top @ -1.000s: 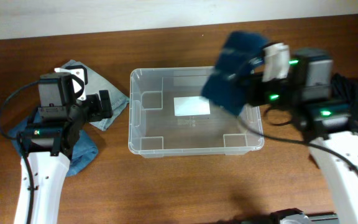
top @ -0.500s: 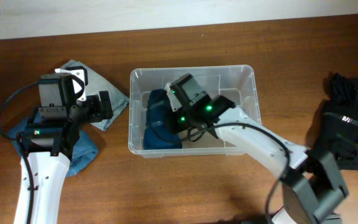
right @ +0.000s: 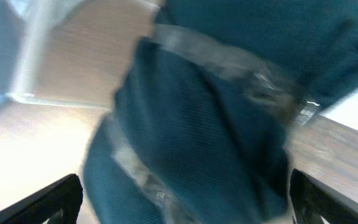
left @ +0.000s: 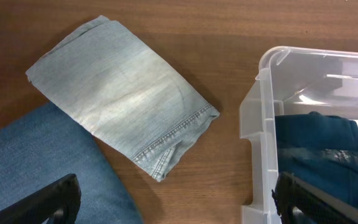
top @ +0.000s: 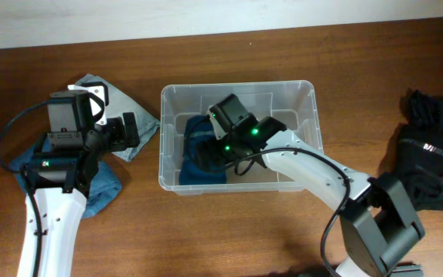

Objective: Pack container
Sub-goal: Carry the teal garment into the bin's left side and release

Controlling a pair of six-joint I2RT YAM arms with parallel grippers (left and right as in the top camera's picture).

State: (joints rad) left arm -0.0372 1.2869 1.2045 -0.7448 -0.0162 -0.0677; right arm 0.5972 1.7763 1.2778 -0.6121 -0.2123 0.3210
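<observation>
The clear container (top: 311,115) stands mid-table. A dark blue garment (top: 193,163) lies bunched in its left half. My right gripper (top: 210,148) reaches down inside the container, just above that garment. In the right wrist view the blue garment (right: 216,112) fills the frame, and the right gripper (right: 188,202) is open, its jaws wide apart on either side of the cloth. My left gripper (top: 133,131) hovers open left of the container, holding nothing. The left wrist view shows the container wall (left: 260,124) and the blue garment (left: 322,146) inside.
A folded light denim piece (left: 120,93) lies on the wood left of the container, beside a darker blue denim piece (left: 36,168). A black garment (top: 429,154) sits crumpled at the table's right edge.
My right arm swung from the right side into the container with the dark blue garment, lowered it onto the left half, and its jaws opened. The left arm stayed still.
</observation>
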